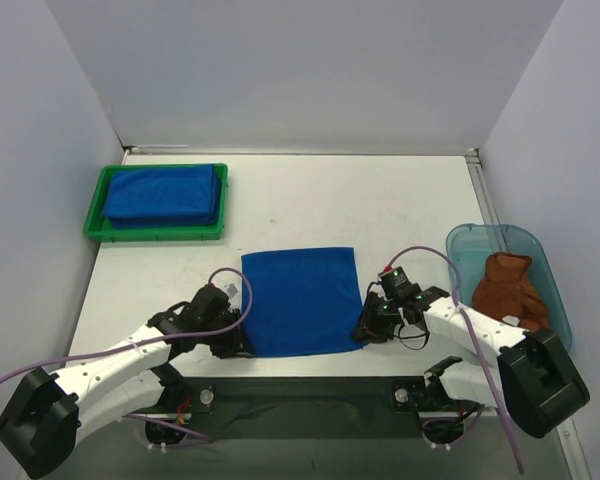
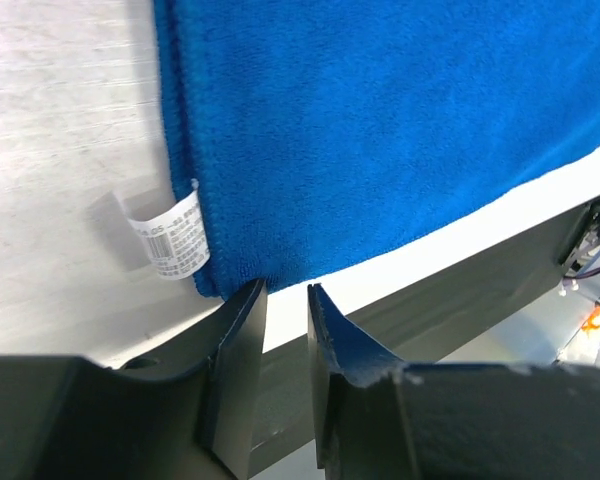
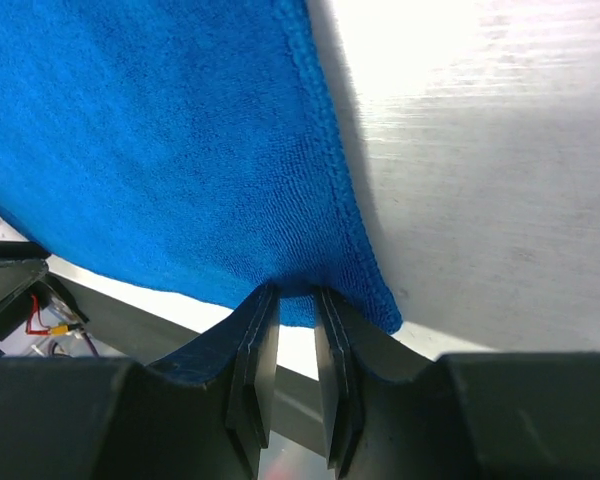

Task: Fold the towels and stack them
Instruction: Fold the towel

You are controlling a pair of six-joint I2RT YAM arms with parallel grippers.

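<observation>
A royal blue towel (image 1: 300, 300) lies flat near the table's front edge. My left gripper (image 1: 242, 342) sits at its near left corner. In the left wrist view its jaws (image 2: 283, 292) stand slightly apart with bare table between them, and one fingertip (image 2: 250, 295) touches the towel's corner (image 2: 380, 130). My right gripper (image 1: 364, 329) sits at the near right corner. In the right wrist view it (image 3: 295, 297) is narrowly open, with its tips on the towel's near edge (image 3: 180, 150). A rust-brown towel (image 1: 505, 285) lies crumpled in the teal bin.
A green tray (image 1: 92, 218) at the back left holds folded blue towels (image 1: 163, 194). The translucent teal bin (image 1: 462, 243) stands at the right edge. A white label (image 2: 175, 240) sticks out of the flat towel's left side. The dark table front edge (image 2: 460, 290) is just below both grippers.
</observation>
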